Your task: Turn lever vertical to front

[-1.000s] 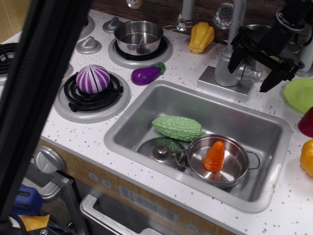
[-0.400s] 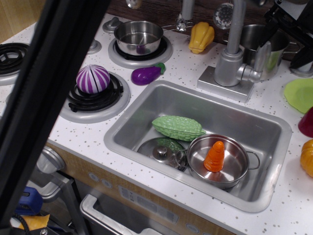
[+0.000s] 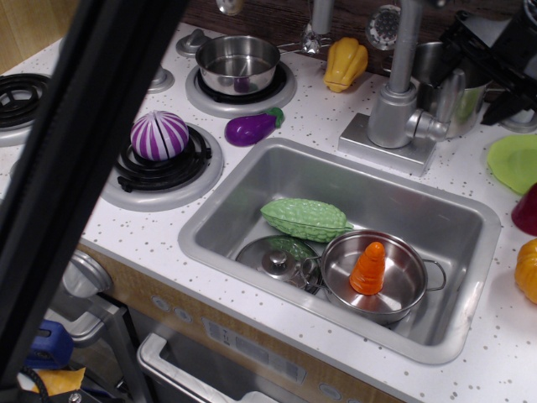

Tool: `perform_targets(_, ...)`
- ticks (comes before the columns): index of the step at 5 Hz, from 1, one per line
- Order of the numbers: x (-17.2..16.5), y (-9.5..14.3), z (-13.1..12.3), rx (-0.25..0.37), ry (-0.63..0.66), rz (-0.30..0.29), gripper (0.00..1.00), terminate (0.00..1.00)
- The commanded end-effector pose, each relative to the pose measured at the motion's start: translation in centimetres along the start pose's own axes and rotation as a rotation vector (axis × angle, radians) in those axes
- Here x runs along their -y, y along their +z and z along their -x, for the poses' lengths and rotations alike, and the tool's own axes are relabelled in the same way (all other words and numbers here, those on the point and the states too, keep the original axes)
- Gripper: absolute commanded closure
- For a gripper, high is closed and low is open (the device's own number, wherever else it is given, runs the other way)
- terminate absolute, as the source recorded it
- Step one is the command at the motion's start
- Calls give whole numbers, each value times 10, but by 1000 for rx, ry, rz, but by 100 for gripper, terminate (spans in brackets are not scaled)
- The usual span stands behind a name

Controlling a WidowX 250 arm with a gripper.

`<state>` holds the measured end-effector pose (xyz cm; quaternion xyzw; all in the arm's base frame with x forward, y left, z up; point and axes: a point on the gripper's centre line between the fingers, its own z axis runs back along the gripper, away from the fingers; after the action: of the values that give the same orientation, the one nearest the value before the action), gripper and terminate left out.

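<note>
The lever (image 3: 450,98) is a flat silver-grey paddle. It stands upright on a short stub at the right side of the faucet's body (image 3: 393,117). The tall faucet pipe (image 3: 405,38) rises above it. My black gripper (image 3: 485,71) is at the top right, just right of and above the lever and apart from it. Its fingers (image 3: 503,102) look spread and hold nothing. Part of the gripper is cut off by the frame edge.
A steel sink (image 3: 252,180) holds a green gourd (image 3: 304,218), a lid (image 3: 277,259) and a pot with a carrot (image 3: 369,269). A steel pot (image 3: 432,59) stands behind the lever. A green plate (image 3: 513,161), an eggplant (image 3: 250,128) and a yellow pepper (image 3: 346,63) lie nearby. A dark bar (image 3: 75,168) blocks the left.
One second ago my open gripper straddled the lever. It then pulled away up and to the right, and has now come back slightly leftward. The lever now shows fully, standing upright.
</note>
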<state>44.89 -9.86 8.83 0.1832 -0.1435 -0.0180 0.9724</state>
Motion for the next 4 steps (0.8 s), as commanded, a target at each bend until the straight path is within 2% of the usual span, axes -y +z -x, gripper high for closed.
perform_targets(1,-15,17,-15,70,31,29,0,0)
perform_targets(2,-18,12,-20,81,25,34,100,0)
perform_targets(3,-16,15,-18,64,40,40,100,0)
perform_targets(4,-10,19,-4,17,84,75,100,0)
